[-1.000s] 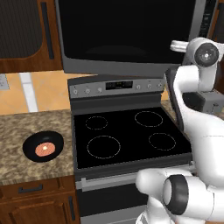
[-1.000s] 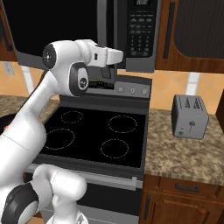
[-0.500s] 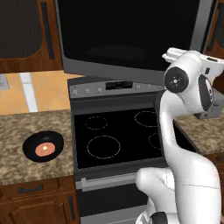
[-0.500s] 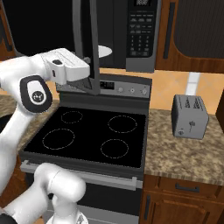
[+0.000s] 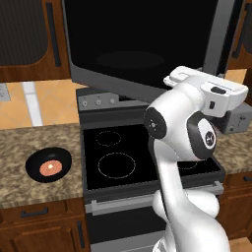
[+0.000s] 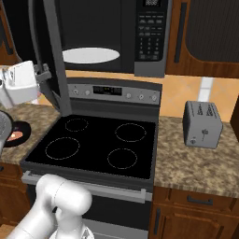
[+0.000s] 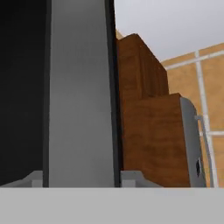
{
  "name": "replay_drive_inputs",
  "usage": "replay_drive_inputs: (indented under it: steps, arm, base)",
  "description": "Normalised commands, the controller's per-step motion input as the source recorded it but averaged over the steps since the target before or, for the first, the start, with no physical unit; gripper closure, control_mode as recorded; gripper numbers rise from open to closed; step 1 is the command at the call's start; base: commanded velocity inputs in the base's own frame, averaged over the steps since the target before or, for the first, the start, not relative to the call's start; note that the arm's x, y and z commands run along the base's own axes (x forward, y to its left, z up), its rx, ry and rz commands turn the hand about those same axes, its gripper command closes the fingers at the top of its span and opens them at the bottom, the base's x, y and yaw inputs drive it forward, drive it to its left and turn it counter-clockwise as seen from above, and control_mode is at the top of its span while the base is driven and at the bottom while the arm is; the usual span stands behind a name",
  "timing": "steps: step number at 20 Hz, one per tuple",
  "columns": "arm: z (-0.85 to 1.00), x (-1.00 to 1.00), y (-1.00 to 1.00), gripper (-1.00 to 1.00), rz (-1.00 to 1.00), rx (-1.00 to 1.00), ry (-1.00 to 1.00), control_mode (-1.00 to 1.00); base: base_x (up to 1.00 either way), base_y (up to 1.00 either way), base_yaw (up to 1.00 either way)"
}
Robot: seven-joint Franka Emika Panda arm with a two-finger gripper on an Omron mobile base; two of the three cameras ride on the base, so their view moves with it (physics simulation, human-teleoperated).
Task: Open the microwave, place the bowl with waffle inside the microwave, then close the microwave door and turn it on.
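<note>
One microwave (image 6: 116, 37) is hanging above the stove (image 6: 95, 144), and its door (image 5: 138, 44) is standing swung wide open; in the right base view the door (image 6: 49, 51) is showing edge-on at 10 o'clock, with the white round turntable (image 6: 91, 55) exposed inside and the black keypad (image 6: 150, 35) sitting on the unit's right side. The gripper (image 7: 81, 177) is sitting against the door's free edge: in the hand view the grey handle bar (image 7: 78, 92) is running straight up between the two finger tips (image 7: 33, 178), which are standing apart on either side of it. Whether the fingers are actually pressing on the bar I cannot tell. In the left base view the white hand is sitting at 3 o'clock, beside the door's right edge. The black bowl (image 5: 48, 165) is resting on the speckled counter (image 5: 29, 187) at 9 o'clock in that view, just left of the stove and well apart from the gripper, with the orange-pink waffle (image 5: 49, 168) lying flat in its bottom. In the right base view the bowl (image 6: 16, 133) is peeking out at 9 o'clock, partly hidden by the arm. A grey toaster (image 6: 201, 124) is standing on the counter right of the stove, at 3 o'clock.
</note>
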Motion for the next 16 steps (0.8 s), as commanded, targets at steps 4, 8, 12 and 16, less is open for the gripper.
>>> replay_drive_inputs:
  steps: [4,8,12,16]
  arm:
    - [-0.20,-1.00,0.88,1.00,-0.14,-0.11,0.00,-1.00]
    - [-0.23,-0.39,0.56,-1.00,-0.17,-0.04,0.04,-1.00]
    - [-0.30,0.49,0.04,-1.00,-0.02,0.00,-0.03,-1.00]
    - [-0.22,0.03,-0.01,-1.00,-0.05,0.00,-0.06,-1.00]
  base:
    - [0.00,0.00,0.00]
    - [0.00,0.00,0.00]
    - [0.00,0.00,0.00]
    - [0.00,0.00,0.00]
